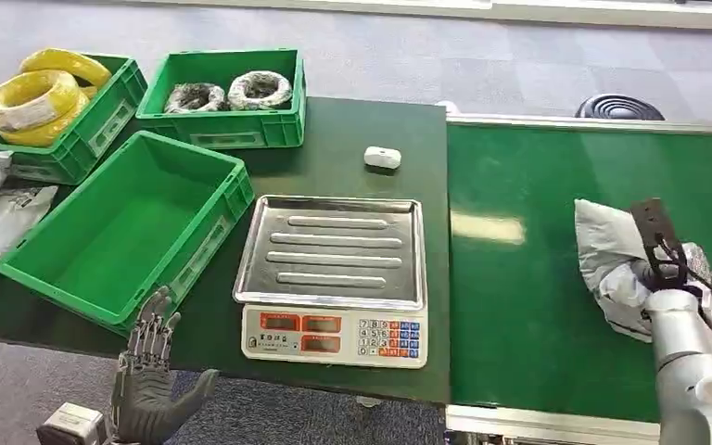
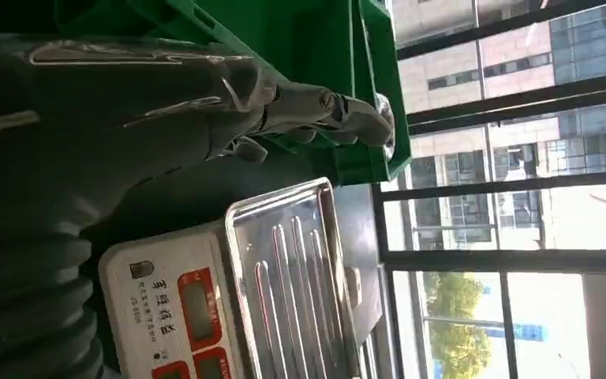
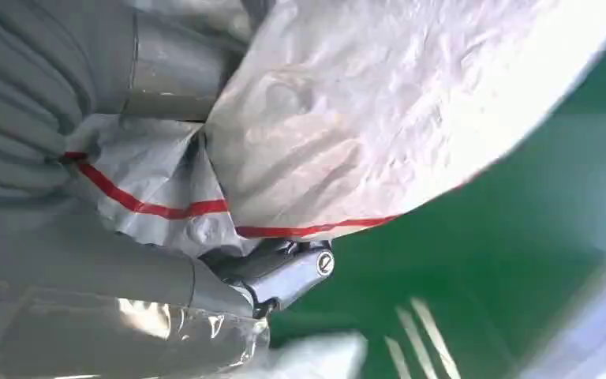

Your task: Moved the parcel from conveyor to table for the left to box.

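Right now the right robot hand point(image 1: 660, 274) is clamped on a crumpled grey plastic parcel w/ red stripe point(image 1: 607, 250), held above the green conveyor belt point(image 1: 528, 278) at 3 o'clock. Left robot hand point(image 1: 153, 357), fingers apart & holding nothing, hovers at 7 o'clock by the empty green plastic crate point(image 1: 120, 232); steel-tray scale point(image 1: 334, 250) sits mid dark green table point(image 1: 352, 139).

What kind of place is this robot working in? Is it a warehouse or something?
Probably a parcel-sorting or packing station: a green conveyor belt lies under a grey parcel that the right hand grips, beside a weighing scale and green crates on a table.
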Robot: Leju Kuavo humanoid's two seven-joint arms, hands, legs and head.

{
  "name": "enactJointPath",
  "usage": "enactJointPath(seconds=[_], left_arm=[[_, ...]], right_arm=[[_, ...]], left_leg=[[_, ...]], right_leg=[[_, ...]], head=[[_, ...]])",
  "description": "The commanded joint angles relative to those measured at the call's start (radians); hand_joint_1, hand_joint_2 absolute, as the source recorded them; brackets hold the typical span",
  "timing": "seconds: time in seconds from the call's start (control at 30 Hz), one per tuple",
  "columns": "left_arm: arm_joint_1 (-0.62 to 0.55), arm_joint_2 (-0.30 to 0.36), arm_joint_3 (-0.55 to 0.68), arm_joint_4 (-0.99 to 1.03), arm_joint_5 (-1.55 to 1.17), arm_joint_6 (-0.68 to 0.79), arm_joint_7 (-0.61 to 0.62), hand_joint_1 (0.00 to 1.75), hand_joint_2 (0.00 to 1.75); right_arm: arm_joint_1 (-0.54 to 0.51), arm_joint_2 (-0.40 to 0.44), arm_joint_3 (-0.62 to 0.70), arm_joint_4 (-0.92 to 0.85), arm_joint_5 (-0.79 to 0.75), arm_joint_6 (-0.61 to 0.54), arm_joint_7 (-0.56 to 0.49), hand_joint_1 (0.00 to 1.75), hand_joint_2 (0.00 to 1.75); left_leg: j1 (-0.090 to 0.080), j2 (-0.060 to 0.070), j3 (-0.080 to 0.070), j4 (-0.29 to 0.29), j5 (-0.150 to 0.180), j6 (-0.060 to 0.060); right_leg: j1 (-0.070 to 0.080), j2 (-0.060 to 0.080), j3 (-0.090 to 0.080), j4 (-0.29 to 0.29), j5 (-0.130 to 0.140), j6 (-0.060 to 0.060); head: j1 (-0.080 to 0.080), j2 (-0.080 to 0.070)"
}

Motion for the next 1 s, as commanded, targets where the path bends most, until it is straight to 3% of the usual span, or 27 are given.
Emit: enactJointPath(seconds=[0.03, 0.23, 0.33, 0.47, 0.5, 0.57, 0.67, 0.73, 0.77, 1.0], left_arm=[[-0.039, -0.032, -0.011, 0.081, -0.018, -0.006, -0.01, 0.0, 1.75], [-0.034, -0.028, -0.009, 0.074, -0.017, -0.008, -0.009, 0.0, 1.75], [-0.044, -0.032, -0.014, 0.077, -0.028, -0.016, -0.009, 0.0, 1.75], [-0.085, -0.028, -0.019, 0.102, -0.053, -0.044, -0.009, 0.0, 1.75], [-0.102, -0.02, -0.023, 0.119, -0.05, -0.057, -0.013, 0.0, 1.75], [-0.141, -0.01, -0.033, 0.167, -0.043, -0.089, -0.033, 0.0, 1.75], [-0.178, -0.011, -0.043, 0.214, -0.046, -0.11, -0.045, 0.0, 1.75], [-0.187, -0.015, -0.048, 0.225, -0.05, -0.111, -0.047, 0.0, 1.75], [-0.188, -0.017, -0.049, 0.226, -0.05, -0.111, -0.047, 0.0, 1.75], [-0.183, -0.012, -0.056, 0.217, -0.058, -0.102, -0.047, 0.0, 1.75]], right_arm=[[-0.055, 0.188, -0.048, -0.254, -0.158, -0.096, -0.23, 1.75, 1.75], [-0.049, 0.17, -0.031, -0.24, -0.188, -0.098, -0.239, 1.75, 1.75], [-0.046, 0.223, 0.054, -0.326, -0.23, -0.083, -0.34, 1.75, 1.75], [0.006, 0.312, 0.466, -0.575, -0.131, 0.049, -0.292, 1.75, 1.75], [-0.001, 0.332, 0.556, -0.58, -0.088, 0.077, -0.28, 1.75, 1.75], [-0.04, 0.391, 0.706, -0.516, -0.048, 0.169, -0.27, 1.75, 1.75], [-0.103, 0.465, 0.828, -0.346, -0.004, 0.22, -0.272, 1.75, 1.75], [-0.117, 0.502, 0.858, -0.272, -0.001, 0.226, -0.301, 1.75, 1.75], [-0.114, 0.507, 0.86, -0.269, 0.0, 0.22, -0.301, 1.75, 1.75], [-0.12, 0.499, 0.879, -0.26, -0.003, 0.226, -0.319, 1.75, 1.75]], left_leg=[[-0.001, 0.011, 0.002, -0.002, -0.001, 0.0], [-0.001, 0.004, 0.0, -0.001, 0.0, 0.001], [-0.001, 0.006, 0.001, -0.002, 0.0, 0.001], [-0.001, 0.015, 0.002, -0.003, -0.001, 0.0], [-0.001, 0.012, -0.001, -0.001, -0.001, 0.0], [-0.001, 0.015, 0.0, -0.002, -0.001, 0.0], [0.0, 0.024, 0.003, -0.004, 0.0, -0.001], [0.002, 0.025, 0.004, -0.004, 0.0, -0.002], [0.002, 0.017, 0.002, -0.003, 0.001, -0.002], [0.002, 0.007, -0.002, -0.002, 0.003, -0.002]], right_leg=[[-0.001, 0.009, -0.004, 0.0, 0.002, -0.003], [0.0, 0.002, -0.002, 0.0, 0.0, -0.002], [0.0, 0.003, -0.002, -0.001, 0.001, -0.003], [0.0, 0.011, -0.005, 0.0, 0.002, -0.005], [-0.001, 0.01, -0.007, 0.002, 0.002, -0.003], [-0.001, 0.013, -0.007, 0.002, 0.002, -0.003], [0.001, 0.021, -0.009, 0.003, 0.004, -0.006], [0.002, 0.023, -0.009, 0.003, 0.004, -0.007], [0.003, 0.016, -0.008, 0.003, 0.002, -0.005], [0.003, 0.004, -0.006, 0.002, 0.001, -0.005]], head=[[-0.001, 0.0], [0.0, 0.0], [0.0, 0.0], [-0.001, 0.0], [0.0, 0.0], [0.0, 0.0], [0.0, 0.0], [0.0, 0.0], [0.0, 0.0], [0.0, 0.0]])
